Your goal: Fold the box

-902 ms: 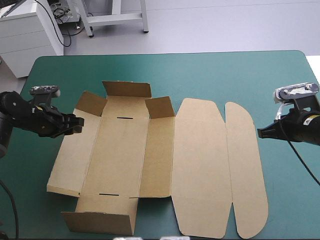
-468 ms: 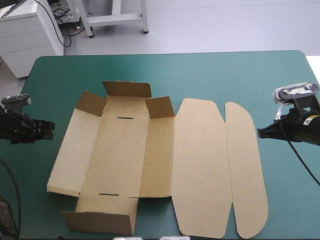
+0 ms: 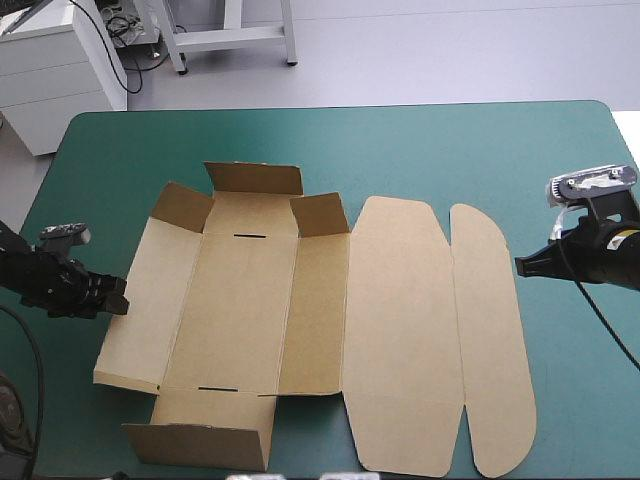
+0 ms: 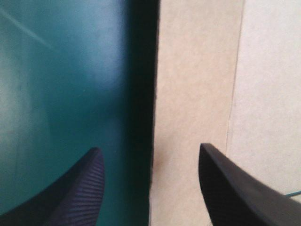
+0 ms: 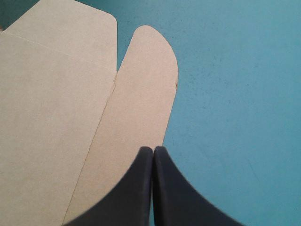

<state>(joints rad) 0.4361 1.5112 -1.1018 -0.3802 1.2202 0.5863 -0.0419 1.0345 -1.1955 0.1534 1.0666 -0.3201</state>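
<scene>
The brown box [image 3: 250, 300] lies opened out in the middle of the table. Its far wall and two corner tabs stand raised, and its near wall [image 3: 200, 440] is upright at the front. The lid panel [image 3: 400, 330] and its rounded flap [image 3: 490, 330] lie flat to the right. My left gripper [image 3: 118, 298] is open at the left side panel's outer edge. In the left wrist view the box [image 4: 197, 70] edge runs between the left gripper's [image 4: 149, 151] fingers. My right gripper [image 3: 520, 266] is shut, just right of the rounded flap. In the right wrist view the right gripper [image 5: 153, 149] points over the flap [image 5: 141, 94].
Teal-green cover [image 3: 450, 150] shows beyond the box's far end and to the right of the rounded flap. The table's left edge runs close behind my left arm. The near wall stands close to the front edge.
My left gripper drew back left from the box's left panel, then moved toward the front edge and back to the panel's outer edge. The right arm and the box have not moved.
</scene>
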